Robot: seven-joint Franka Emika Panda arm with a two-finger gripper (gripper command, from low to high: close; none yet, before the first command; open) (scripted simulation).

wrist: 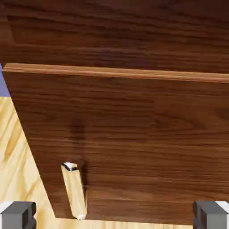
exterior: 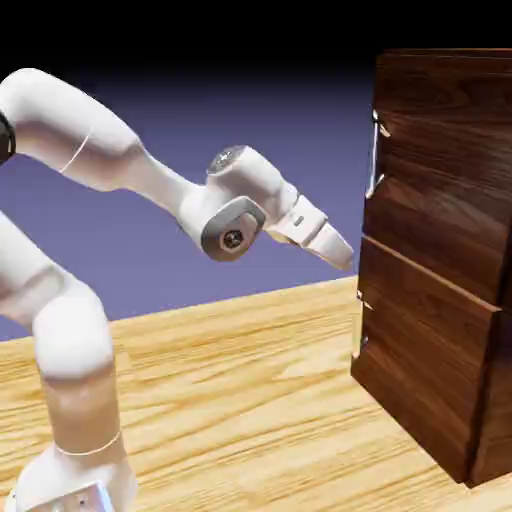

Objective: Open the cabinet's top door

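The dark walnut cabinet (exterior: 442,78) stands at the exterior view's right. Its top door (exterior: 440,185) is flush and closed, with a slim silver handle (exterior: 375,153) at its left edge. My gripper (exterior: 340,250) hangs left of the cabinet front, below that handle, near the seam between the two panels and short of the wood. In the hand view the fingertips (wrist: 18,214) sit far apart at the bottom corners, so the gripper (wrist: 114,220) is open with nothing in it. That view mostly shows the lower panel (wrist: 134,143) and its short handle (wrist: 74,192). The top door (wrist: 116,31) fills a strip above.
The lower panel (exterior: 420,360) juts slightly forward of the top door, and its short silver handle (exterior: 360,325) sits at the left edge. The light wood table (exterior: 250,400) runs under the arm up to the cabinet's foot.
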